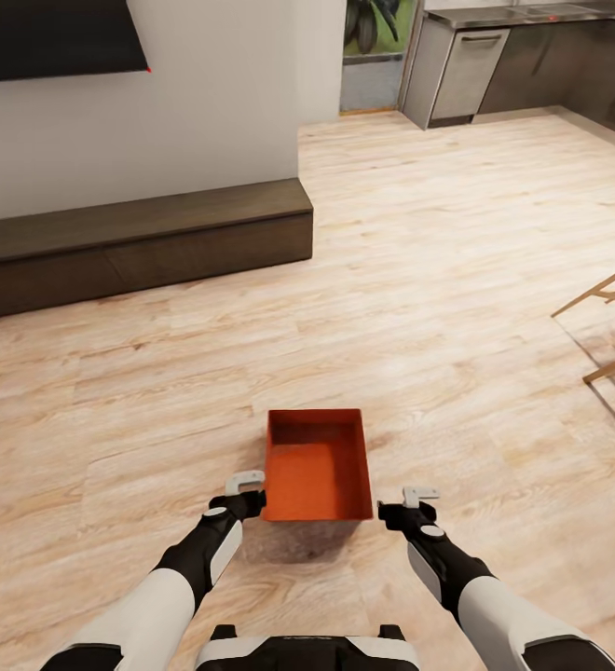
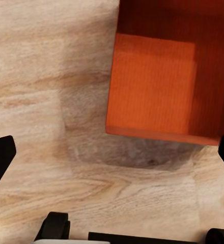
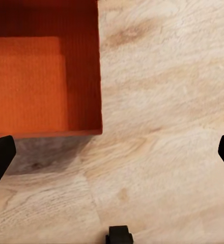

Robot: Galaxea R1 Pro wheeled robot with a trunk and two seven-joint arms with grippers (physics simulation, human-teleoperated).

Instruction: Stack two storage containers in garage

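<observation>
The storage container (image 1: 315, 466) is sitting on the light wood plank floor (image 1: 438, 280) of the living room, just ahead of the robot and between its two arms, its long axis running away from the robot. The left tool (image 1: 244, 485) is hanging at the container's near left corner, the right tool (image 1: 417, 495) just off its near right corner, so both are about equally near. In the wrist views each tool's fingers are standing wide apart, gripping nothing, with the container's near wall lying just ahead.
</observation>
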